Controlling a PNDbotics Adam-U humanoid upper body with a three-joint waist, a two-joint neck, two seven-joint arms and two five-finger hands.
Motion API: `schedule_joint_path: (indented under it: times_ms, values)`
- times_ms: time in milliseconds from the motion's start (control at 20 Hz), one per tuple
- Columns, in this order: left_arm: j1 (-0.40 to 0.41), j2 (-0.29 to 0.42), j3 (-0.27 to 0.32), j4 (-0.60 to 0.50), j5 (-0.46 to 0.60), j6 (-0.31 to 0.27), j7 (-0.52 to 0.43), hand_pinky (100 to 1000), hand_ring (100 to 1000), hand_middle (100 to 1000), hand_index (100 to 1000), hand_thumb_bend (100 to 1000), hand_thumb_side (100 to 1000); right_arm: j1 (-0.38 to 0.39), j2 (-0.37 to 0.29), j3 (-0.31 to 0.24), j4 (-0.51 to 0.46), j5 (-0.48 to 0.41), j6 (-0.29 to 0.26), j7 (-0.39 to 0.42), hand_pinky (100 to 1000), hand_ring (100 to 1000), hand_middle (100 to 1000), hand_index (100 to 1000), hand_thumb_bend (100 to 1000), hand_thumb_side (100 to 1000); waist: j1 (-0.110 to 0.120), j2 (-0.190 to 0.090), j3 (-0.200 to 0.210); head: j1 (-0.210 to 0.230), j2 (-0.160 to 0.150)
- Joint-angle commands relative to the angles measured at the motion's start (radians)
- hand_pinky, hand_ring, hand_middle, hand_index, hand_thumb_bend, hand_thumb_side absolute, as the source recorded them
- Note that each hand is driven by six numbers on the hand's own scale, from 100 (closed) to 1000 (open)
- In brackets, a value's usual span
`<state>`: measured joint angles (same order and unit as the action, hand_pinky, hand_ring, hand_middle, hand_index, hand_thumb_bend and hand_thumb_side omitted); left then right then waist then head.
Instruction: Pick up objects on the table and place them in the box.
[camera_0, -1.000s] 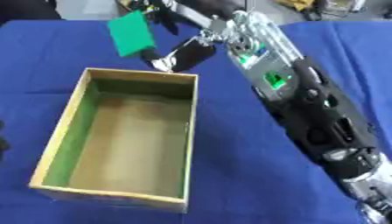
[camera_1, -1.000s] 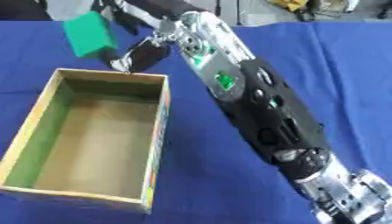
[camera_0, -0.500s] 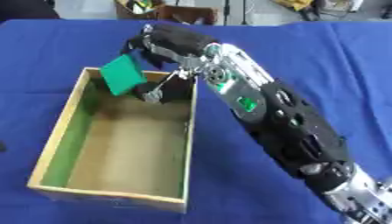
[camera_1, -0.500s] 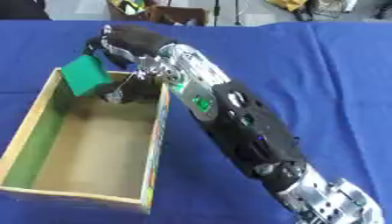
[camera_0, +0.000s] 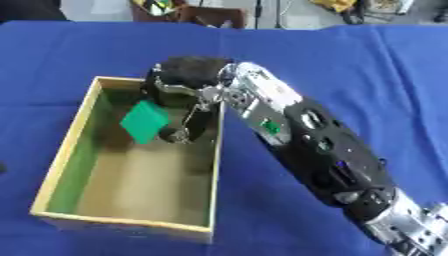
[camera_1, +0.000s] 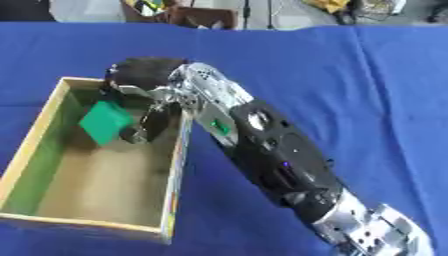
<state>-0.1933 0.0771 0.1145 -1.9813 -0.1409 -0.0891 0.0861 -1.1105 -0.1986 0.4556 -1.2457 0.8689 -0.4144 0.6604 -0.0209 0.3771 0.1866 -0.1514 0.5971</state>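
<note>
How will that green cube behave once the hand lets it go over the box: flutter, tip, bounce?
The green piece looks like a small cube, so probably light. It hangs tilted inside the box, pinched by the right hand, so it would likely land flat or lean on a wall. Rolling seems unlikely. Its stiffness cannot be judged.

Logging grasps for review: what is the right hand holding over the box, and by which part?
The right hand holds a green cube by its upper right edge, inside the wooden box.
</note>
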Motion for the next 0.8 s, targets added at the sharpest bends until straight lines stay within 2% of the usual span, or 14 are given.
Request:
schedule_joint_path:
  times_ms: [50, 100, 150, 200, 250, 350, 500, 750, 800]
  values:
    - [-0.004, 0.003, -0.003, -0.019, 0.003, 0.000, -0.004, 100, 338, 475, 492, 100, 917, -0.029, -0.005, -0.020, -0.029, -0.038, -0.048, 0.069, 823, 863, 753, 771, 100, 676, 0.006, -0.020, 0.004, -0.003, 0.001]
    - [-0.004, 0.003, -0.003, -0.019, 0.003, 0.000, -0.005, 100, 338, 475, 492, 100, 917, -0.029, -0.007, -0.024, -0.033, -0.054, -0.054, 0.078, 829, 870, 768, 805, 100, 888, 0.006, -0.020, 0.004, -0.003, 0.001]
    - [-0.003, 0.003, -0.003, -0.019, 0.003, 0.001, -0.005, 100, 338, 475, 492, 100, 917, -0.029, -0.010, -0.028, -0.038, -0.068, -0.057, 0.084, 833, 875, 775, 818, 112, 952, 0.006, -0.021, 0.003, -0.003, 0.001]
    - [-0.003, 0.003, -0.003, -0.019, 0.003, 0.001, -0.005, 100, 338, 475, 492, 100, 917, -0.030, -0.012, -0.030, -0.043, -0.077, -0.058, 0.089, 837, 884, 788, 835, 194, 1000, 0.006, -0.021, 0.002, -0.002, 0.002]
    - [-0.003, 0.003, -0.003, -0.019, 0.003, 0.001, -0.005, 100, 337, 475, 492, 100, 917, -0.030, -0.015, -0.033, -0.046, -0.084, -0.060, 0.094, 845, 892, 797, 860, 335, 1000, 0.006, -0.021, 0.001, -0.002, 0.002]
    - [-0.003, 0.002, -0.002, -0.019, 0.004, 0.001, -0.005, 100, 337, 475, 492, 100, 917, -0.029, -0.019, -0.040, -0.052, -0.097, -0.059, 0.098, 845, 891, 794, 871, 412, 1000, 0.006, -0.021, -0.001, -0.001, 0.001]
    - [-0.003, 0.002, -0.001, -0.019, 0.003, 0.001, -0.004, 100, 337, 475, 492, 100, 917, -0.029, -0.027, -0.051, -0.074, -0.118, -0.050, 0.085, 845, 891, 792, 873, 428, 1000, 0.007, -0.021, -0.004, 0.002, 0.002]
    - [-0.002, 0.003, -0.001, -0.019, 0.003, 0.001, -0.004, 100, 337, 475, 492, 100, 917, -0.035, -0.044, -0.060, -0.124, -0.135, -0.035, 0.065, 852, 908, 810, 896, 569, 1000, 0.009, -0.023, -0.006, 0.003, 0.002]
    - [-0.001, 0.003, -0.001, -0.019, 0.003, 0.001, -0.004, 100, 337, 475, 492, 100, 917, -0.037, -0.047, -0.061, -0.133, -0.131, -0.033, 0.064, 851, 908, 807, 893, 561, 1000, 0.009, -0.024, -0.006, 0.003, 0.002]
